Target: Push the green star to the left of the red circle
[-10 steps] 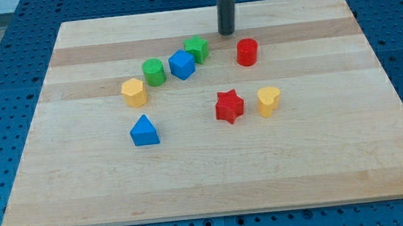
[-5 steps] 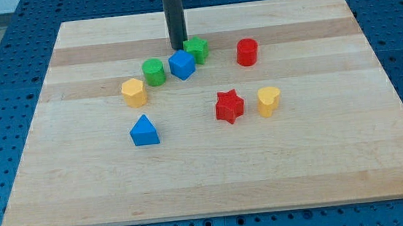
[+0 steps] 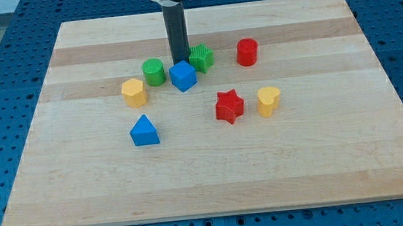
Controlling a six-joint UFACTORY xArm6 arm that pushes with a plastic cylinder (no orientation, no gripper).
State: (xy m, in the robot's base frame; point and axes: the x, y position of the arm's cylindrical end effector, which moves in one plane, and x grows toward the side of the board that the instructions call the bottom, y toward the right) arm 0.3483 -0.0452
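1. My tip [image 3: 180, 62] was seen at the view's top centre, touching the top edge of the blue cube [image 3: 183, 76] and just left of the green star [image 3: 200, 57].
2. No claw was fitted to the rod, so no open or shut state could be told.
3. The green star was found left of the red circle [image 3: 247, 52], with a gap between them.
4. A green cylinder [image 3: 154, 72] and a yellow hexagon [image 3: 134, 92] were placed further left.
5. A blue triangle [image 3: 144, 131], a red star [image 3: 229, 106] and a yellow block [image 3: 268, 101] were set lower on the board [image 3: 337, 159].
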